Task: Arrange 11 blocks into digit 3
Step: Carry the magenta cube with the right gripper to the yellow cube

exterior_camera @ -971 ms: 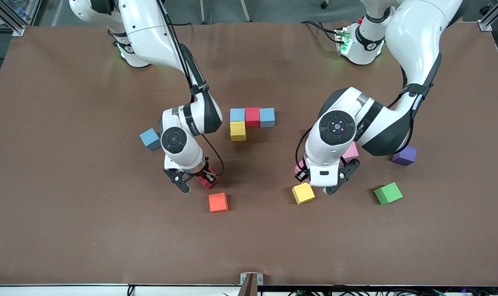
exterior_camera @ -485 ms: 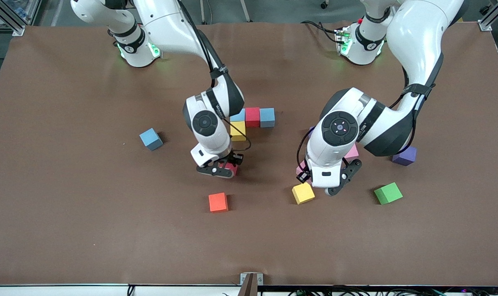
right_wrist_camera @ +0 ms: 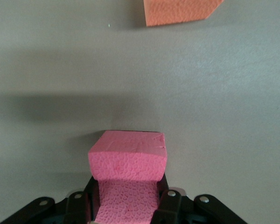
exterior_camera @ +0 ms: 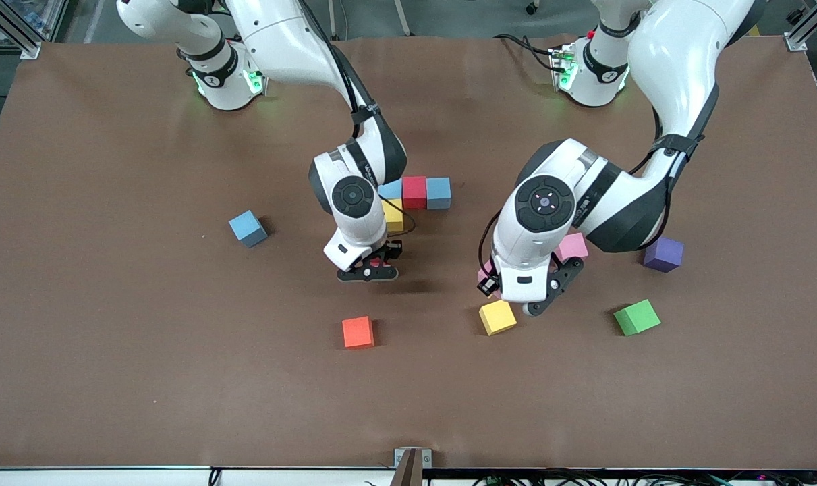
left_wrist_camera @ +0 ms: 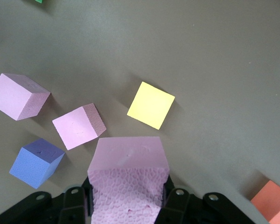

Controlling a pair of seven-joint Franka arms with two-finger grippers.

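A loose blue block [exterior_camera: 247,228] sat toward the right arm's end of the table [exterior_camera: 111,378]. The right gripper [exterior_camera: 368,268] pinched a red block [right_wrist_camera: 128,161] over the table's middle, probably for the started row [exterior_camera: 414,192]. The left gripper [exterior_camera: 521,297] pinched a pink block [left_wrist_camera: 128,161] above the yellow block [exterior_camera: 497,317]

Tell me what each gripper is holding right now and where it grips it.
The right gripper holds a red block, its fingers on two opposite side faces. The left gripper holds a pink block the same way, over the table near the yellow block.
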